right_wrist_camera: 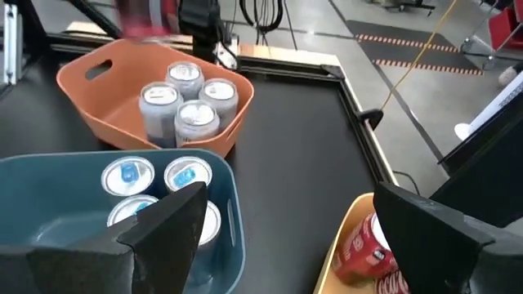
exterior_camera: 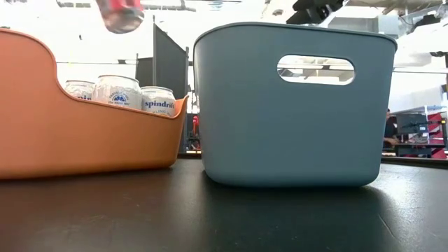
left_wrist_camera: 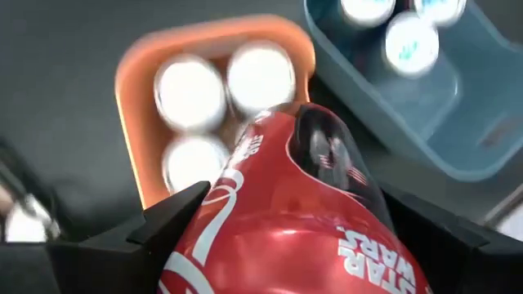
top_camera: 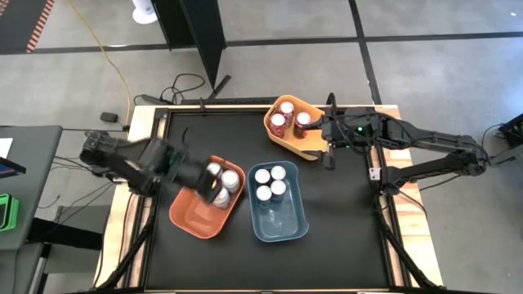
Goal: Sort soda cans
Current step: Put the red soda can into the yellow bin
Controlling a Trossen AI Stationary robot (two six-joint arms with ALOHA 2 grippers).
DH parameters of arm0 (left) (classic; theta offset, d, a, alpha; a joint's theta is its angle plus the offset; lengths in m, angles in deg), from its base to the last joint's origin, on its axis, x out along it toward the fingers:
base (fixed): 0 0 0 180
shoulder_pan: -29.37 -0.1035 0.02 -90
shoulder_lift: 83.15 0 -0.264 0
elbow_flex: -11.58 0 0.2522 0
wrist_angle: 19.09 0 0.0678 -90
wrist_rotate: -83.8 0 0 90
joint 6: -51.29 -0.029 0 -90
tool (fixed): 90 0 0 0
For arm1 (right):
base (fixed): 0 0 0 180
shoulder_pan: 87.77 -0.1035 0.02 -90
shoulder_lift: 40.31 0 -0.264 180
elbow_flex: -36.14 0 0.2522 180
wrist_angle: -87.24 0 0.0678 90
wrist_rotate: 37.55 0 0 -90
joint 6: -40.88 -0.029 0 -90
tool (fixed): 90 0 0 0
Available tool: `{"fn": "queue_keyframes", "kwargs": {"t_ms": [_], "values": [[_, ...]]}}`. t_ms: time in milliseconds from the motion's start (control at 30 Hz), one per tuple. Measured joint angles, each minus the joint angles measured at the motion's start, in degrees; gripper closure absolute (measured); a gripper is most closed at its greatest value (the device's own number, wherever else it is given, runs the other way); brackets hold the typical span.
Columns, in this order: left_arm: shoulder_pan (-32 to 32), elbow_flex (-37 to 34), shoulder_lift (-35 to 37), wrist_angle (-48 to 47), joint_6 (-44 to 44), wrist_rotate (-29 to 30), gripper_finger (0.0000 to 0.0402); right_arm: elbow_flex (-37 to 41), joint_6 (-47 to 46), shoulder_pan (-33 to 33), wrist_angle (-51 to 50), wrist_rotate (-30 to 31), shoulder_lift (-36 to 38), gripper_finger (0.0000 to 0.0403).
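Note:
My left gripper (top_camera: 214,194) hangs over the orange bin (top_camera: 189,214) and is shut on a red soda can (left_wrist_camera: 286,220), which shows blurred at the top of the low view (exterior_camera: 120,14). Four silver-white cans (left_wrist_camera: 192,86) stand in that bin's far end. Several blue-topped cans (top_camera: 270,181) stand in the blue bin (top_camera: 282,224). Red cans (top_camera: 290,121) stand in the yellow bin (top_camera: 282,140) at the far side. My right gripper (top_camera: 329,155) is open beside the yellow bin's right wall, touching nothing. My left gripper pinches the red can by its side wall (left_wrist_camera: 221,204), one finger (left_wrist_camera: 167,216) on each side. The fingers come from above, slanting down toward the orange bin. The can is lifted clear above the bin, tilted, with one end (left_wrist_camera: 327,151) pointing at the cans below.
The orange bin's near half (top_camera: 192,219) is bare of cans, and so is the blue bin's near half (top_camera: 282,219). The black tabletop (top_camera: 351,237) lies open to the right and near side. Wooden table edges (top_camera: 392,237) frame it. Cables lie on the floor beyond.

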Motion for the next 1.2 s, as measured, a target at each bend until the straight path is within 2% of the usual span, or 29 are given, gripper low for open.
{"fn": "queue_keyframes", "kwargs": {"t_ms": [167,333,533,733,867,1000,1200], "values": [[-11.9,2.3,-0.9,3.8,-15.8,-2.6,0.0093,0.0,-0.5,-1.3,-2.2,0.1,3.2,0.0035],[-21.7,4.6,-4.0,11.8,-30.3,-6.3,0.0093,0.0,-1.9,-2.6,-3.6,0.1,6.8,0.0035],[-29.7,11.3,-12.8,16.4,-44.9,-13.0,0.0093,0.0,-4.0,-4.3,-6.2,2.9,9.5,0.0035],[-34.9,24.5,-24.6,14.6,-56.5,-18.6,0.0093,0.0,-5.4,-5.4,-7.9,7.3,10.5,0.0035],[-36.9,34.0,-32.5,12.1,-64.3,-19.2,0.0093,0.0,-6.7,-5.7,-8.2,8.3,10.8,0.0035],[-38.5,31.1,-34.0,16.5,-72.4,-21.6,0.0093,0.0,-7.7,-5.6,-8.3,9.9,10.7,0.0035],[-39.0,31.4,-36.5,18.9,-82.7,-19.8,0.0093,0.0,-10.4,-5.6,-8.9,12.1,9.7,0.0035]]}}
